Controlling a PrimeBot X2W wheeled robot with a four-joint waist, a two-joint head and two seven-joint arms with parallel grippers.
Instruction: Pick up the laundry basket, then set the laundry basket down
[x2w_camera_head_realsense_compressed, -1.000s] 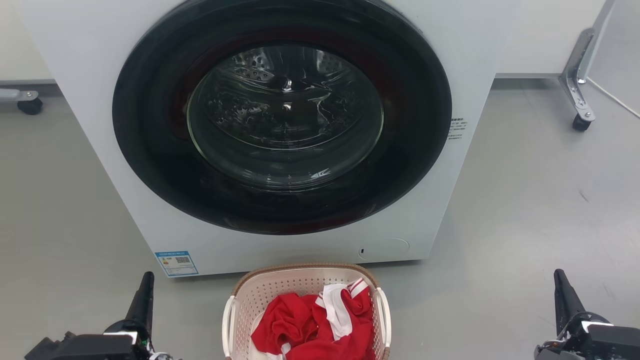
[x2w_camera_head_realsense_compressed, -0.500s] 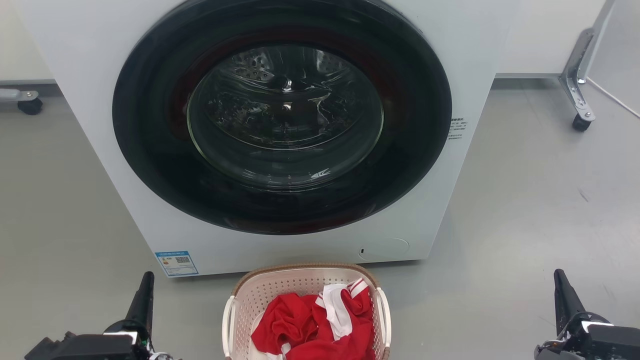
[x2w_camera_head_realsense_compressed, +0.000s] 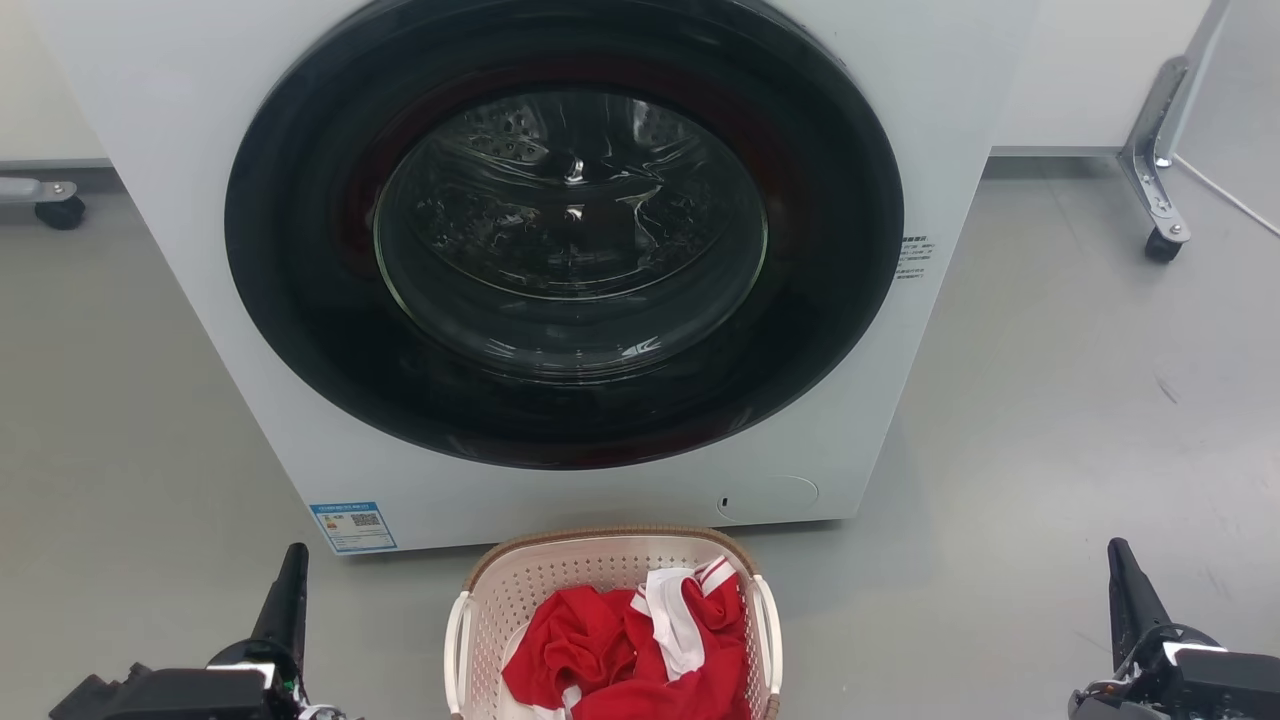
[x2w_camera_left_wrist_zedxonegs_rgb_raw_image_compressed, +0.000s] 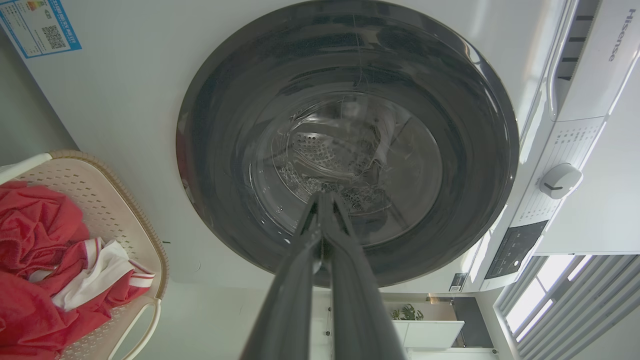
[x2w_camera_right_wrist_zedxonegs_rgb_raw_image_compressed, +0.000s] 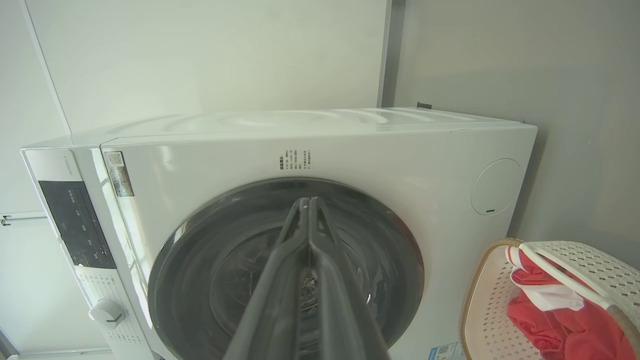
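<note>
The laundry basket (x2w_camera_head_realsense_compressed: 560, 572), cream with perforated walls, a brown woven-look rim and white side handles, stands on the floor at the bottom centre of the head view, right in front of the washing machine. Red and white clothes (x2w_camera_head_realsense_compressed: 640, 650) lie in it. It also sits at the left edge of the left wrist view (x2w_camera_left_wrist_zedxonegs_rgb_raw_image_compressed: 107, 200) and at the lower right of the right wrist view (x2w_camera_right_wrist_zedxonegs_rgb_raw_image_compressed: 585, 265). My left gripper (x2w_camera_head_realsense_compressed: 290, 570) is shut and empty, well to the basket's left. My right gripper (x2w_camera_head_realsense_compressed: 1120, 565) is shut and empty, far to its right. Both sets of fingers meet at the tips (x2w_camera_left_wrist_zedxonegs_rgb_raw_image_compressed: 322, 200) (x2w_camera_right_wrist_zedxonegs_rgb_raw_image_compressed: 306, 202).
A white front-loading washing machine (x2w_camera_head_realsense_compressed: 180, 150) with a dark round door (x2w_camera_head_realsense_compressed: 565, 230), shut, fills the space behind the basket. Grey floor (x2w_camera_head_realsense_compressed: 1050, 400) stretches on both sides. A metal frame leg on a caster (x2w_camera_head_realsense_compressed: 1160, 240) stands at the right back, another caster (x2w_camera_head_realsense_compressed: 60, 210) at the left.
</note>
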